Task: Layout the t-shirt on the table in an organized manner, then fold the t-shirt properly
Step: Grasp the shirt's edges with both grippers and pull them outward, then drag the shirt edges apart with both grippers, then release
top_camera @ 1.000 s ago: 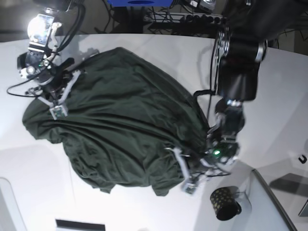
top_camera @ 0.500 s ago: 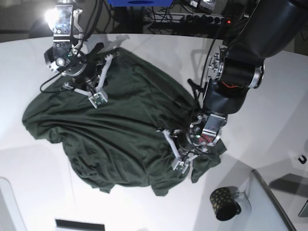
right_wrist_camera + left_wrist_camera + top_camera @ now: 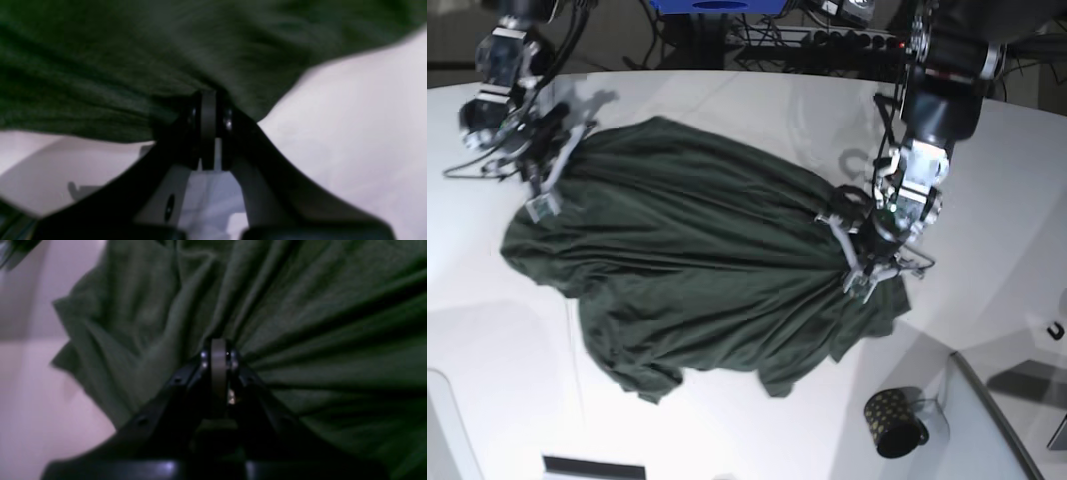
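On the left of the base view, the right gripper [image 3: 545, 175] has its fingers pressed together on an upper edge of the t-shirt [image 3: 697, 265]; its wrist view shows the fingers closed with green cloth pinched between them. A second ago this gripper held the cloth farther from the left border; it has since carried it to the left, so this side is now pulled straighter. In the middle, the t-shirt lies on the table [image 3: 727, 100], wider and flatter than before, though its lower hem is bunched. On the right, the left gripper [image 3: 864, 262] is also closed on gathered cloth, with folds radiating from the pinch, and it has moved up and right, away from the dark gold-dotted mug [image 3: 894, 424]. I judge that spreading is in progress and folding has not begun.
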You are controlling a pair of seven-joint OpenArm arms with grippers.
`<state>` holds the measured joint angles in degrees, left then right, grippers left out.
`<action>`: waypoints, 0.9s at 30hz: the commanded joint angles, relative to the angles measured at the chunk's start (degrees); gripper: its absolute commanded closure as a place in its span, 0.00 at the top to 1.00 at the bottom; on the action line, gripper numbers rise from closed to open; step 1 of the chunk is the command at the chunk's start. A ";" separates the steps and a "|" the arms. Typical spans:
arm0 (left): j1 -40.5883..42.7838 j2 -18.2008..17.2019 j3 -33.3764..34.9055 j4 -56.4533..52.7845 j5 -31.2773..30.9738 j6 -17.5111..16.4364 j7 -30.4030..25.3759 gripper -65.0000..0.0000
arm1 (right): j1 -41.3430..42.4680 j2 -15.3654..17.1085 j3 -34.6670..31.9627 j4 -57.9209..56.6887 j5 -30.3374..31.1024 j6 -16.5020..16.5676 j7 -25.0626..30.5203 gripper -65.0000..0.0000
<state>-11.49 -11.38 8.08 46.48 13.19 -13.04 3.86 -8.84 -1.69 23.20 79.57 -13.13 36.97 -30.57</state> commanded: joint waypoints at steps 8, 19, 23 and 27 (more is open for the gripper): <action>15.40 1.05 0.41 22.75 3.38 -2.39 22.12 0.00 | 11.08 8.24 3.39 -14.30 -1.42 -0.18 1.42 0.02; 12.85 2.01 -1.88 36.47 3.38 -2.39 29.42 0.00 | 12.23 12.46 2.95 -6.12 -1.34 -4.22 -2.36 0.02; 7.13 3.86 -5.75 31.02 3.38 -2.39 29.42 0.00 | 5.90 6.57 1.55 6.19 -1.34 -4.14 -3.24 0.02; 1.77 6.85 -7.77 22.22 3.38 -2.39 29.33 0.00 | 3.35 3.94 -2.50 7.42 -1.34 -4.14 -3.15 0.02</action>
<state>-8.49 -4.78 0.19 67.68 16.75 -15.40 34.11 -6.61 1.26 20.40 85.80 -14.20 33.50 -34.74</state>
